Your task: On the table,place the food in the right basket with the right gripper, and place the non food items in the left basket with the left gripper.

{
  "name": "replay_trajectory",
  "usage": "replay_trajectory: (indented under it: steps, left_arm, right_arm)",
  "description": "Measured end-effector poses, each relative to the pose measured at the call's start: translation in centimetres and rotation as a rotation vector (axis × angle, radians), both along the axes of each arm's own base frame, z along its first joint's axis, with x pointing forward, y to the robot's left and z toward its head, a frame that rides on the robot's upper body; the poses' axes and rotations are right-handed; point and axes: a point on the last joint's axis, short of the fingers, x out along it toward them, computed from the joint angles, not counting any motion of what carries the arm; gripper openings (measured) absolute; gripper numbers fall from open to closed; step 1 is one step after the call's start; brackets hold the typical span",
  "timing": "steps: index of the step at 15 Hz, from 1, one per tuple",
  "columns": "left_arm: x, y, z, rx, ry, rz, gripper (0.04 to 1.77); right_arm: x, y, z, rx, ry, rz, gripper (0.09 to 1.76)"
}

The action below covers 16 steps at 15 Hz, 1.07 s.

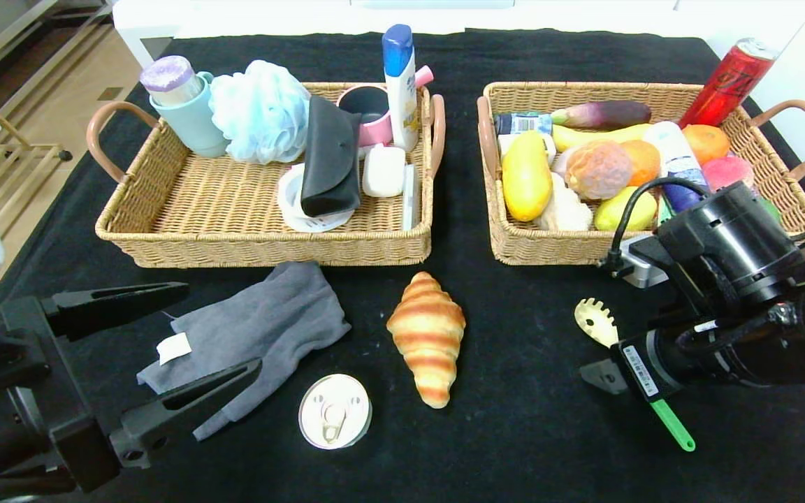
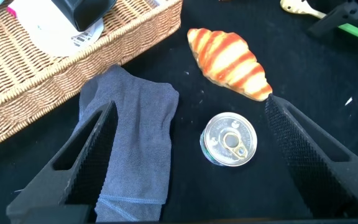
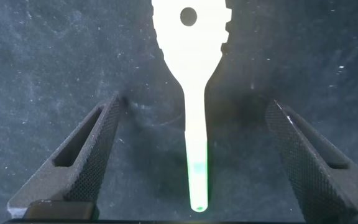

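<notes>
I have the right gripper (image 3: 191, 162) low over the table (image 1: 528, 433), fingers spread wide, with the pasta spoon (image 3: 191, 93) lying between them, untouched. My left gripper (image 2: 197, 168) hangs open above the grey cloth (image 2: 132, 134) and tin can (image 2: 229, 139).

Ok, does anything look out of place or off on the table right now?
Yes. The right gripper hangs open straddling the pasta spoon, a non-food item meant for the left gripper. Also, a red can leans tilted in the right basket back corner instead of lying flat.
</notes>
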Motion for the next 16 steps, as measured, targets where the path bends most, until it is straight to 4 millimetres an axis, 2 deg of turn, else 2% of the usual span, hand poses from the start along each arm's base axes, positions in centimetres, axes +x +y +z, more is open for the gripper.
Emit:
replay_trajectory:
  steps: [11, 13, 16]
  left_arm:
    - [-0.04, 0.02, -0.13, 0.002, 0.003, -0.001, 1.72]
    - [-0.04, 0.02, -0.16, 0.003, 0.004, -0.001, 1.72]
    - [-0.06, 0.02, -0.23, 0.008, 0.006, -0.002, 1.72]
  right_arm:
    - [0.25, -0.09, -0.25, 0.018, 0.018, -0.004, 1.7]
    - [0.28, -0.09, -0.29, 0.019, 0.02, -0.005, 1.33]
    - [0.25, 0.07, -0.46, 0.015, 0.025, -0.002, 0.94]
